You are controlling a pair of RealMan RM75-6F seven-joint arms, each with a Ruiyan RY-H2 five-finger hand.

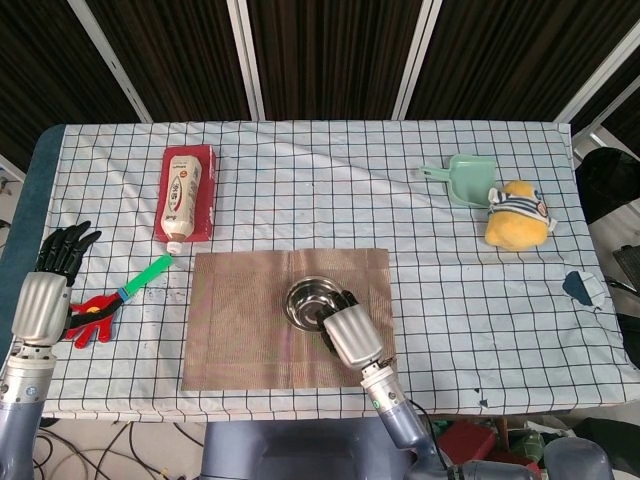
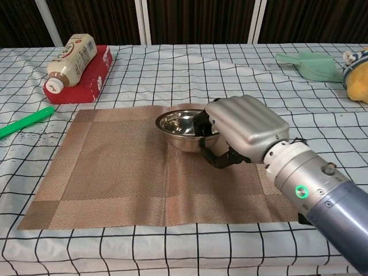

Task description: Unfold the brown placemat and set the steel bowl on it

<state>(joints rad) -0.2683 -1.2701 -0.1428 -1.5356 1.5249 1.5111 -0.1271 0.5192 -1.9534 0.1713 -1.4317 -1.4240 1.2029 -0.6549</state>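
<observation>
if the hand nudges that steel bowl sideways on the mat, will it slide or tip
The steel bowl looks low and wide, so tipping seems unlikely. Its polished metal probably slides, though the woven brown placemat may add some grip. It looks thin, likely light.

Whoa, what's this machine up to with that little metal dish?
The robot's right hand is gripping the steel bowl by its rim and holding it over the middle of the brown placemat, which already lies unfolded and flat on the checked tablecloth. Whether the bowl is resting on the mat yet or just above it is hard to tell. The left hand waits at the table's far left edge, holding nothing, fingers apart.
</observation>
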